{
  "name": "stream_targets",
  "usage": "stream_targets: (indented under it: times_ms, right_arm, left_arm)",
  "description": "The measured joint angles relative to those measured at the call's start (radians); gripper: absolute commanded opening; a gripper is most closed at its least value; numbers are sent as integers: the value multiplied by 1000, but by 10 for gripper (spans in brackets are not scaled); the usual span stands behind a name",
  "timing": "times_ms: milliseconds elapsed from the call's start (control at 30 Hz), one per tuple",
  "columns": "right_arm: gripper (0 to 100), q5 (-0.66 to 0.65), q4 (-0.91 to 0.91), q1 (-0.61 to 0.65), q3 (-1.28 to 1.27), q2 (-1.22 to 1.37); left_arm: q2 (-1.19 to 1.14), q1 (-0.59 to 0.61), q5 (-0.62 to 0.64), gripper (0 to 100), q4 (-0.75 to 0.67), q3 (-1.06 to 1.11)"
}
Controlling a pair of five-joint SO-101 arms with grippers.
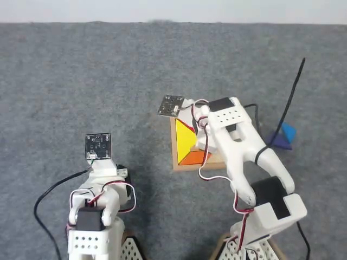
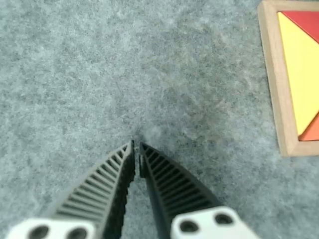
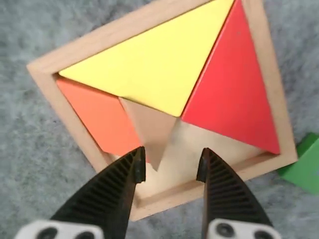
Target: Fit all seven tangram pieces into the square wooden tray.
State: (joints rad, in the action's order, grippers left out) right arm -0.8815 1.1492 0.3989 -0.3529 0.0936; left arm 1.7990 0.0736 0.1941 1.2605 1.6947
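Black right end effector (image 3: 171, 167) gapes over tray (image 3: 42, 71).

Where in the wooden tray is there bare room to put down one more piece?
The bare floor between the orange parallelogram, the red triangle and the tray rim, under the open right gripper. The side by the yellow triangle is full.
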Motion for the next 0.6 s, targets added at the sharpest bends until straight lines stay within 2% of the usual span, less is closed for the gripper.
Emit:
stream_targets:
  times_ms: [600]
  right_arm:
    - [166,-6,-72,-40,-28,51]
  left_arm:
    - [0,0,0,14,0,0]
